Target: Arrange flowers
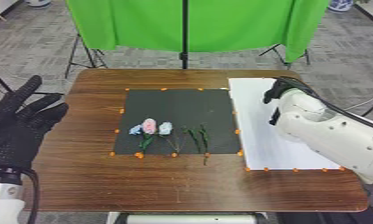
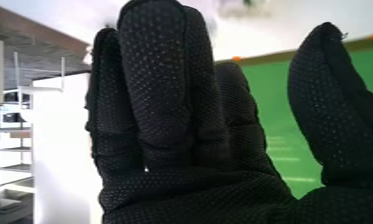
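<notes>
I have the right robot hand [image 1: 282, 91] over the upper part of the white sheet [image 1: 293, 155], its fingers straight and the thumb well apart, with nothing clamped between them. The left robot hand [image 1: 18, 120] is at the left edge of the tabletop [image 1: 147, 187], holding nothing.

The flowers lie on the dark mat [image 1: 165, 105]: a pink bloom [image 1: 149, 125] between a small blue bloom [image 1: 135, 130] and a pale bloom [image 1: 166, 128], with the green sprigs [image 1: 205, 135] just to their right. Another lies on the sheet by my right hand, so I judge we are past the start, with a next pick to come.

I'd go for the sprigs next, being nearest my right side. I'd come in from above, thumb and fingers astride one stem, and pinch low and lightly; thin stems could slip or bend, and neighbours could drag along. I'd lift straight up before crossing to the sheet, keep the petals out of the grip, and lower the stem flat before letting go
</notes>
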{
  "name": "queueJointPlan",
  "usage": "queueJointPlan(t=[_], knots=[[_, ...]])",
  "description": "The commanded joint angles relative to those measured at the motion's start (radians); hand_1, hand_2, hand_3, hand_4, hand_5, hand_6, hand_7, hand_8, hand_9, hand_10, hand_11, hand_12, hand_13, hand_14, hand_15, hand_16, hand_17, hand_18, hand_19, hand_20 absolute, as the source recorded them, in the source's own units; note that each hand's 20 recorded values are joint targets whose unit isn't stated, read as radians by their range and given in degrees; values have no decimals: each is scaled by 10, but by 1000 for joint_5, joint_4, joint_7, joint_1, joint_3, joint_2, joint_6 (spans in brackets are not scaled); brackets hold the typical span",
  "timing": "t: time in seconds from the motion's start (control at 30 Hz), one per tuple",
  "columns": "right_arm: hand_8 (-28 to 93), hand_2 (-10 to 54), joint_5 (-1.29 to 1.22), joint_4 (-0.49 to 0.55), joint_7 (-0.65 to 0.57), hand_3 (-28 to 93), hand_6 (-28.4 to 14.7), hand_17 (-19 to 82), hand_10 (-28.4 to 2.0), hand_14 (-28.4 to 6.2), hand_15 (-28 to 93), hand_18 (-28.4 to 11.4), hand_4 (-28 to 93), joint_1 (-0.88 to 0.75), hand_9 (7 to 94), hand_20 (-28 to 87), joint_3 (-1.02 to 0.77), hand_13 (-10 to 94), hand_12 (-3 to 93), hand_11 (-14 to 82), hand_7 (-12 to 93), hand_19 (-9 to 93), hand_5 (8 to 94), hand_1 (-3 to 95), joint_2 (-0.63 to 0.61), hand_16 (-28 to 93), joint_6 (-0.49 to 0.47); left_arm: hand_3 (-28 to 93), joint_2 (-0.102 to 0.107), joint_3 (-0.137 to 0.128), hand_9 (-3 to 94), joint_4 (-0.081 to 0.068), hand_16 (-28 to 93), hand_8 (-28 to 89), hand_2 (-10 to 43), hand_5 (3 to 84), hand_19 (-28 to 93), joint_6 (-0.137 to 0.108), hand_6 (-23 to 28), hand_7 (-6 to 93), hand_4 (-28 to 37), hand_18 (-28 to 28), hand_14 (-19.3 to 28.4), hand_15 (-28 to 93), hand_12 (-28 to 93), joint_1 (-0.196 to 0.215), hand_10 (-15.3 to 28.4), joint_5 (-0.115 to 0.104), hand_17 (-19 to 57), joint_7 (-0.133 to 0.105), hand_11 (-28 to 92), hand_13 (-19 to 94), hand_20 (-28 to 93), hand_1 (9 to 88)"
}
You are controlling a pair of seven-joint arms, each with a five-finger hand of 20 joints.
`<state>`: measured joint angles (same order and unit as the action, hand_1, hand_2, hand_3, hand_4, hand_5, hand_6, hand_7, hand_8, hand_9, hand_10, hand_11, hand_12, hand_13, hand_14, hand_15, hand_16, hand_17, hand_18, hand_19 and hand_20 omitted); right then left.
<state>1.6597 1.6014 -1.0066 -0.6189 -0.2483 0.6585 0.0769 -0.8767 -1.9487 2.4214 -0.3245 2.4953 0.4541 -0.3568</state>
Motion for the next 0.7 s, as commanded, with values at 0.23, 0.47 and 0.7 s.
queueJointPlan(t=[0.23, 0.47, 0.7], knots=[[-123, -78, 48, -42, -16, 753, 10, 413, -146, -86, 533, -198, -257, -8, 760, -121, 46, 785, 153, 242, 137, 903, 473, 352, 55, 153, -35, 766, 5, 15, 335, -13, -119, -112, 88, 295, 587, 6, 58, 175, -283, 267, 284, 605, 119, -22, 211, 5, -66, 24, 306, 260, 284, 200], [-125, -83, 49, -63, -25, 755, 12, 414, -142, -85, 531, -195, -261, -2, 763, -123, 69, 783, 152, 240, 141, 899, 506, 364, 54, 150, -45, 767, -1, 17, 333, -6, -119, -113, 88, 295, 586, 1, 58, 176, -283, 266, 284, 605, 118, 2, 210, -3, -67, -1, 307, 259, 279, 200], [-128, -93, 84, -85, -17, 761, 10, 418, -117, -73, 514, -184, -274, 6, 776, -124, 106, 790, 151, 236, 156, 891, 581, 402, 55, 147, -14, 768, -8, 13, 331, -1, -120, -113, 87, 295, 585, 2, 58, 176, -283, 265, 284, 606, 118, 12, 209, -1, -68, -7, 307, 257, 275, 200]])
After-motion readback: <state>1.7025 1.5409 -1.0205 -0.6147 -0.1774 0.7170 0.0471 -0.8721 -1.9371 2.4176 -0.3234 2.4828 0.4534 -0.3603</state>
